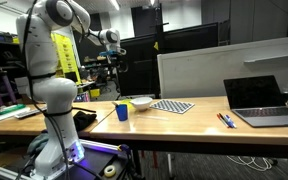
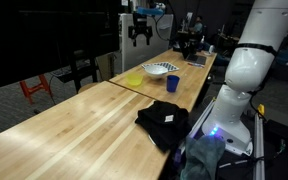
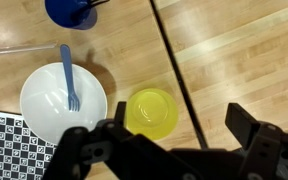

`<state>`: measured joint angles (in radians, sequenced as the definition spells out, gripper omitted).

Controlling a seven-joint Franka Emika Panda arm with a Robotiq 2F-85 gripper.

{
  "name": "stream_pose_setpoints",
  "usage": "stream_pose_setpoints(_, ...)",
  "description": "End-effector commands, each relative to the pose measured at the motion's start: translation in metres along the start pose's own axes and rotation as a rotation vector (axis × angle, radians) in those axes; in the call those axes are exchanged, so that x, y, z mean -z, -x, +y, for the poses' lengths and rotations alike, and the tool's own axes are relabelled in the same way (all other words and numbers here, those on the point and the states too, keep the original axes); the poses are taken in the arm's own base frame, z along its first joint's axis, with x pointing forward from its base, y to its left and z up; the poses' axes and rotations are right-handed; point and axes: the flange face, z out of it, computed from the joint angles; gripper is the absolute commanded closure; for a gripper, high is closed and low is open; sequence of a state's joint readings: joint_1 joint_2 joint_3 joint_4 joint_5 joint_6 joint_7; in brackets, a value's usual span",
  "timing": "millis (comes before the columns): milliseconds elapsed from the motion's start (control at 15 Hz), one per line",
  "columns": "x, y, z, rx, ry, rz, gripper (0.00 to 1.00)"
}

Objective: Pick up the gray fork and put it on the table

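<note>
White bowl (image 3: 36,112) with a fork (image 3: 70,80) in it, beside an empty yellow bowl (image 3: 152,110). Gripper (image 3: 164,140) wide open above the table (image 3: 234,50).

In an exterior view the camera sits low at the long side of the table (image 1: 184,118), close by the arm's base (image 1: 54,100), facing across. In an exterior view it looks down the table (image 2: 84,130) lengthwise from one end. The wrist view stares straight down, gripper (image 3: 169,148) along the bottom edge. All three catch the white bowl (image 1: 141,102) and blue cup (image 1: 122,111).
</note>
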<state>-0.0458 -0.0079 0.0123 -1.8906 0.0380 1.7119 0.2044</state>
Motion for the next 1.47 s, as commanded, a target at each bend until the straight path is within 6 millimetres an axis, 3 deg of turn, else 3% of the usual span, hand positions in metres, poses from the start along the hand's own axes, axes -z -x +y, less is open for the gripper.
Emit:
stream_pose_setpoints(0, -0.012, -0.04, 0.014, -0.027, 0.009, -0.127, 0.0)
stream_pose_setpoints(600, -0.032, -0.085, 0.117, -0.179, -0.079, -0.287, 0.0)
stream_pose_setpoints(800, -0.054, -0.096, 0.128, -0.188, -0.125, -0.311, 0.0)
stream_pose_setpoints(1133, -0.099, -0.114, 0.119, -0.175, -0.147, -0.371, 0.0)
stream_pose_setpoints(1400, -0.114, -0.117, 0.14, -0.215, -0.134, -0.389, 0.0)
